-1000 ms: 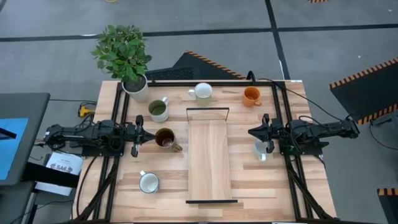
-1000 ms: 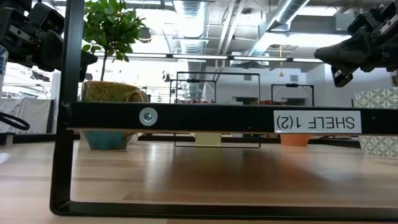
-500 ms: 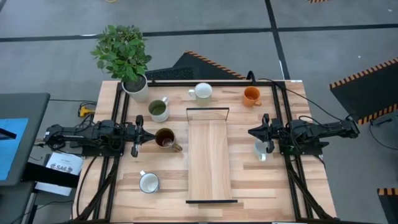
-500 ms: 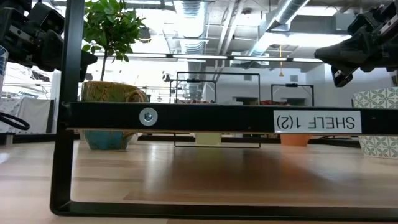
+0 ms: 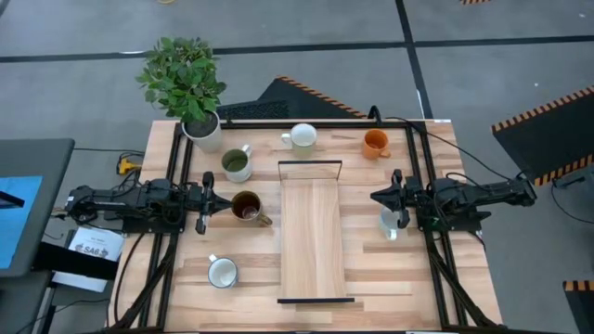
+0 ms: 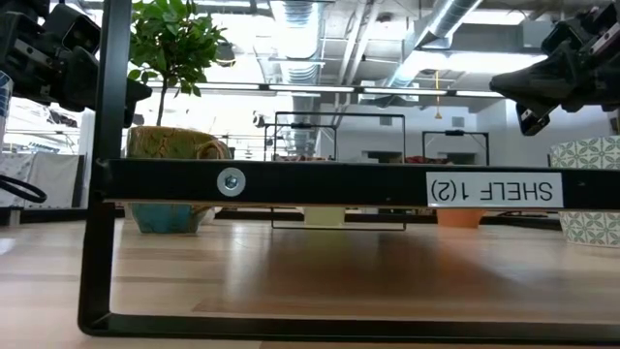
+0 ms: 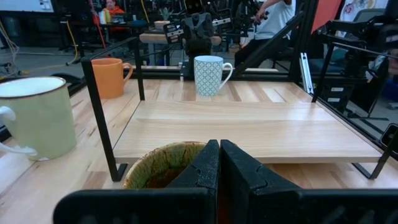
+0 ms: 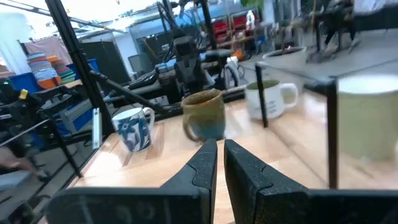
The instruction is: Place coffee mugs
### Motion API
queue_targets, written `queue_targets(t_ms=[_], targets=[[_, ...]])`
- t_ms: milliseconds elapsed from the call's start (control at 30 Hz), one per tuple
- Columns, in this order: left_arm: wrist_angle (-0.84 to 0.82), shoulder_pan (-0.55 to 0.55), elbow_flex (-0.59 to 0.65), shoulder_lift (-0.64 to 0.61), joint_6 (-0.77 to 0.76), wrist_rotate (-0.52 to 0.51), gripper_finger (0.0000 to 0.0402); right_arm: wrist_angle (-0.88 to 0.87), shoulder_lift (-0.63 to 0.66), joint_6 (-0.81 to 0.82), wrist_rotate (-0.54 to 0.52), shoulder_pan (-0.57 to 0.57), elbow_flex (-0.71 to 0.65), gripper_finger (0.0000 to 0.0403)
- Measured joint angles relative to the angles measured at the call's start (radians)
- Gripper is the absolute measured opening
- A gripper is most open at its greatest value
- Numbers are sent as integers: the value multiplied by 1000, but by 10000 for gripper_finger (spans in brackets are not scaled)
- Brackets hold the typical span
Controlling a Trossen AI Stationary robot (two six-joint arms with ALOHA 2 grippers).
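Your left gripper (image 5: 200, 206) hangs beside the dark brown mug (image 5: 246, 206), fingers pressed together on nothing. Your right gripper (image 5: 397, 198) hovers just over the patterned white mug (image 5: 389, 224), its fingers nearly touching and empty.

The brown mug is glazed olive at the rim, dark inside. The olive green mug (image 5: 237, 163) sits near the plant pot (image 5: 203, 131); a pale mug (image 5: 302, 136) and the orange mug (image 5: 375, 142) stand at the far side, a white mug (image 5: 222, 272) near the front. The wooden shelf (image 5: 316, 232) carries nothing.
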State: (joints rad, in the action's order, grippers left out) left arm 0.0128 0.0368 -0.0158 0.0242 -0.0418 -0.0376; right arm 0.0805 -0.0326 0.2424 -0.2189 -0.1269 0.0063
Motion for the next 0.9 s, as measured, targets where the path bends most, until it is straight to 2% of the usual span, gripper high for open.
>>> queue_targets(t_ms=[133, 267, 367, 433, 500, 600, 700, 900], targets=[[0, 0, 0, 0, 0, 0, 0, 333, -13, -91, -61, 23, 0, 58], [0, 0, 0, 2, 0, 2, 0, 674, -83, -87, -12, 45, 0, 58], [0, 0, 0, 2, 0, 2, 0, 760, -183, -148, 32, 55, 24, 58], [0, 0, 0, 2, 0, 2, 0, 760, -269, -216, -12, 75, 97, 58], [0, 0, 0, 2, 0, 2, 0, 641, -353, -219, -102, 105, 183, 58], [0, 0, 0, 2, 0, 2, 0, 345, -493, -161, -210, 174, 363, 58], [0, 0, 0, 2, 0, 1, 0, 18, -647, -88, -228, 264, 553, 61], [0, 0, 0, 2, 0, -1, 0, -429, -895, -22, -229, 491, 825, 91]])
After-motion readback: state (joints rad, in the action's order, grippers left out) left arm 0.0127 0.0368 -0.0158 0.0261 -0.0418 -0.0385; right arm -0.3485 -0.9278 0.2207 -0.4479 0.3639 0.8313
